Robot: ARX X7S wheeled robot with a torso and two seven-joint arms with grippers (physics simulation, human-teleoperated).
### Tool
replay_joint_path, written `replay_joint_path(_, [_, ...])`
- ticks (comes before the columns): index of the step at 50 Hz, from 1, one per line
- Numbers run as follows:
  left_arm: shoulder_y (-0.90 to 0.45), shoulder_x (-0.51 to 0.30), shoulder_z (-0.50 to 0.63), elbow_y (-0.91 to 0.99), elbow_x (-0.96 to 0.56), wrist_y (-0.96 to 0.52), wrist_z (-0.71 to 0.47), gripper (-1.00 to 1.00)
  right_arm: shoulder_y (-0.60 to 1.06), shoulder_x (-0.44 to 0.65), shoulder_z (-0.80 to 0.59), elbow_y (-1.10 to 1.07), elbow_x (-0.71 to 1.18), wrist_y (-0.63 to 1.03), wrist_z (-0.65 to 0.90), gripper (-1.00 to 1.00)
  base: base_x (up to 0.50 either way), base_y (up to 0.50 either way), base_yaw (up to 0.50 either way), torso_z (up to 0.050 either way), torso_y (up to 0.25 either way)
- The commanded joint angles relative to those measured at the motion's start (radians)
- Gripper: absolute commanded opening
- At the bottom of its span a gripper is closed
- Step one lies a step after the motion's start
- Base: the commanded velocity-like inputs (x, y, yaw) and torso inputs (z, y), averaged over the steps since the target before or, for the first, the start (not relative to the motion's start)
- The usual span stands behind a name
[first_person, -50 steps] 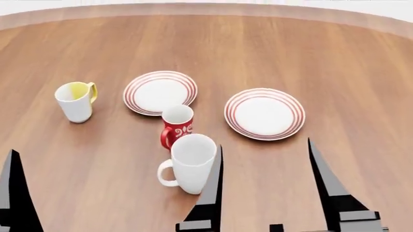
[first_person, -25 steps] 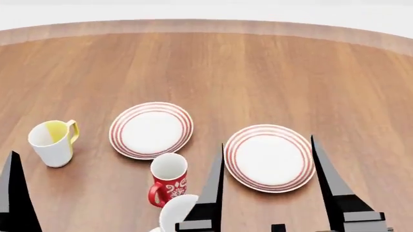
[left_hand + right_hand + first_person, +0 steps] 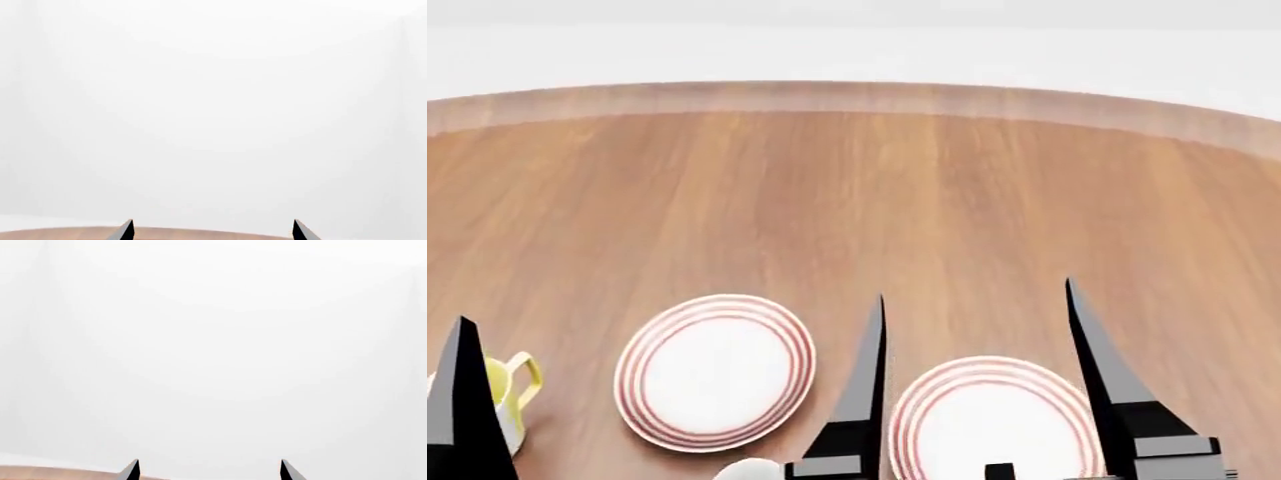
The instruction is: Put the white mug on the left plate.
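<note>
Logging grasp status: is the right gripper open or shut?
Open. In the head view the right gripper has its fingers spread wide apart, nothing between them but table and plate.

The left plate (image 3: 715, 372) lies flat on the wooden table (image 3: 854, 190), round and white with thin red concentric rings at its rim, bare on top. It sits toward the table's near edge, far from the curved far edge. At the head view's lower border, just nearer than the plate, a small white curve shows, probably the red mug's (image 3: 751, 469) rim.
</note>
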Motion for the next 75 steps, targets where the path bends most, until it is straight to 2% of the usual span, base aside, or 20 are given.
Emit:
replay_joint_path(1, [-0.002, -0.029, 0.023, -0.003, -0.012, 0.013, -0.032, 1.0, 0.001, 0.002, 0.001, -0.005, 0.012, 0.004, 0.002, 1.0, 0.5, 0.0, 0.0, 0.0, 0.0])
replay_joint_path(9, [-0.002, -0.04, 0.032, -0.015, -0.014, 0.029, -0.041, 1.0, 0.002, 0.008, -0.005, 0.003, 0.012, 0.0, 0.003, 1.0, 0.5, 0.0, 0.0, 0.0, 0.001])
replay_joint_path(15, [0.001, -0.046, 0.037, -0.024, -0.015, 0.042, -0.044, 1.0, 0.012, 0.021, -0.024, 0.002, -0.01, 0.03, 0.009, 1.0, 0.04, 0.0, 0.0, 0.0, 0.002])
replay_joint_path(55, [-0.004, -0.083, 0.062, -0.035, -0.033, 0.071, -0.079, 1.0, 0.026, 0.033, -0.05, -0.006, -0.022, 0.064, 0.017, 1.0, 0.0, 0.5, 0.0, 0.0, 0.0])
replay_joint_path(57, [-0.004, -0.085, 0.063, -0.036, -0.034, 0.071, -0.081, 1.0, 0.057, 0.048, -0.101, -0.01, -0.11, 0.159, 0.044, 1.0, 0.0, 0.5, 0.0, 0.0, 0.0])
replay_joint_path(58, [-0.003, -0.085, 0.065, -0.039, -0.031, 0.076, -0.08, 1.0, 0.087, 0.072, -0.17, -0.005, -0.218, 0.255, 0.078, 1.0, 0.0, 0.2, 0.0, 0.0, 0.0])
replay_joint_path(59, [-0.001, -0.085, 0.071, -0.04, -0.027, 0.077, -0.08, 1.0, 0.073, 0.031, -0.104, 0.006, -0.171, 0.241, 0.079, 1.0, 0.0, 0.0, 0.0, 0.0, 0.0])
replay_joint_path(60, [-0.001, -0.085, 0.072, -0.04, -0.027, 0.078, -0.08, 1.0, 0.082, 0.04, -0.12, 0.011, -0.197, 0.272, 0.085, 1.0, 0.0, 0.0, 0.0, 0.0, 0.0])
replay_joint_path(65, [-0.004, -0.089, 0.071, -0.044, -0.031, 0.081, -0.084, 1.0, 0.085, 0.037, -0.119, 0.009, -0.199, 0.276, 0.085, 1.0, 0.0, 0.0, 0.0, 0.0, 0.0])
replay_joint_path(66, [-0.003, -0.089, 0.074, -0.048, -0.027, 0.083, -0.083, 1.0, 0.039, 0.052, -0.099, -0.01, -0.14, 0.126, 0.075, 1.0, 0.0, 0.0, 0.0, 0.0, 0.0])
replay_joint_path(67, [-0.003, -0.09, 0.073, -0.046, -0.029, 0.084, -0.083, 1.0, 0.03, 0.052, -0.093, -0.01, -0.133, 0.102, 0.076, 1.0, 0.0, 0.0, 0.0, 0.0, 0.0])
replay_joint_path(75, [-0.003, -0.096, 0.079, -0.041, -0.03, 0.084, -0.092, 1.0, 0.02, 0.047, -0.078, -0.005, -0.124, 0.085, 0.073, 1.0, 0.0, 0.0, 0.0, 0.0, 0.0])
